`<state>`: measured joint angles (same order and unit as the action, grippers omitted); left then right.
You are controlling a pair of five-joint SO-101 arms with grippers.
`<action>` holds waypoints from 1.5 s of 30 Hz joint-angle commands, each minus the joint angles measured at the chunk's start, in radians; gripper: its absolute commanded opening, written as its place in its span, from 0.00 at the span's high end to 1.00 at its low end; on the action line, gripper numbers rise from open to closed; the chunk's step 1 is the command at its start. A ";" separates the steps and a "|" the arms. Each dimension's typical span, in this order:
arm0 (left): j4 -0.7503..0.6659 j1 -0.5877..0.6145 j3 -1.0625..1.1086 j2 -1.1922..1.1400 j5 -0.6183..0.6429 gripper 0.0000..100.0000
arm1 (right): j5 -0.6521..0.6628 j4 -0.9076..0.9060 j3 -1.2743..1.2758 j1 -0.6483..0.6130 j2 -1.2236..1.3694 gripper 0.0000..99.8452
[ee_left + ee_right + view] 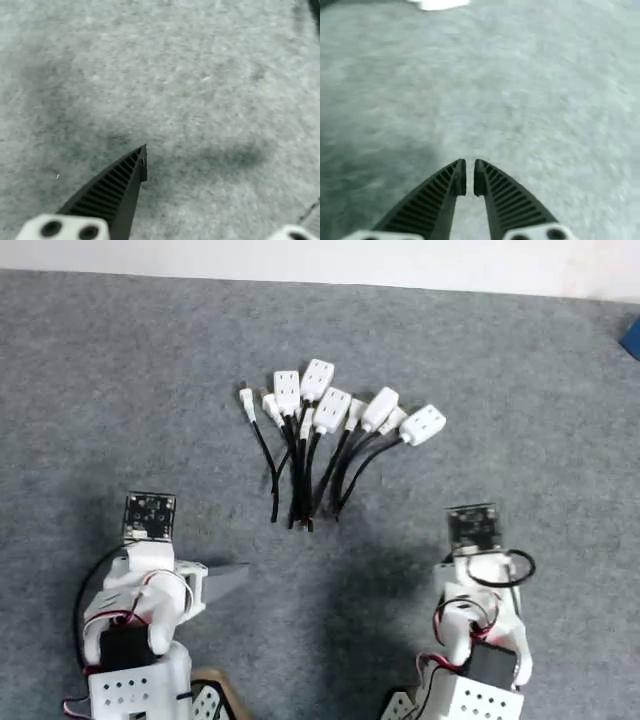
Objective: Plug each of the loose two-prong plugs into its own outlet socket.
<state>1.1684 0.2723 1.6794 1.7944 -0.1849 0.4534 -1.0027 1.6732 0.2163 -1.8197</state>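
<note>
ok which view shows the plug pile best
High view: the whole plug pile, fanned out on the mat. Right wrist view: a white blur, maybe one piece. Left wrist view: a dark sliver, maybe a cable.

Grey felt surface (100, 390), blue object at edge (632, 338)

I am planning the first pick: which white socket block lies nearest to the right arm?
The outlet socket at the bunch's right end; every other socket lies further left.
</note>
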 commanded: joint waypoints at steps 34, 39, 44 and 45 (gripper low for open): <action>0.011 -0.246 -1.033 -1.001 0.009 0.50 | -0.482 -0.059 -1.122 -0.395 1.349 0.84; 0.330 -0.360 -1.709 -1.623 0.012 0.50 | -0.482 0.091 -0.958 -0.395 1.349 0.84; 0.552 -0.453 -2.296 -2.064 0.057 0.50 | -0.482 0.191 -0.829 -0.427 1.356 0.84; 0.557 -0.460 -2.393 -2.129 0.092 0.50 | -0.482 0.211 -0.808 -0.430 1.351 0.84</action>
<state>1.6502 -0.1465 -0.3107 -0.1158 -0.1588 -0.0161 -0.8585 0.8309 -0.1903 -0.4603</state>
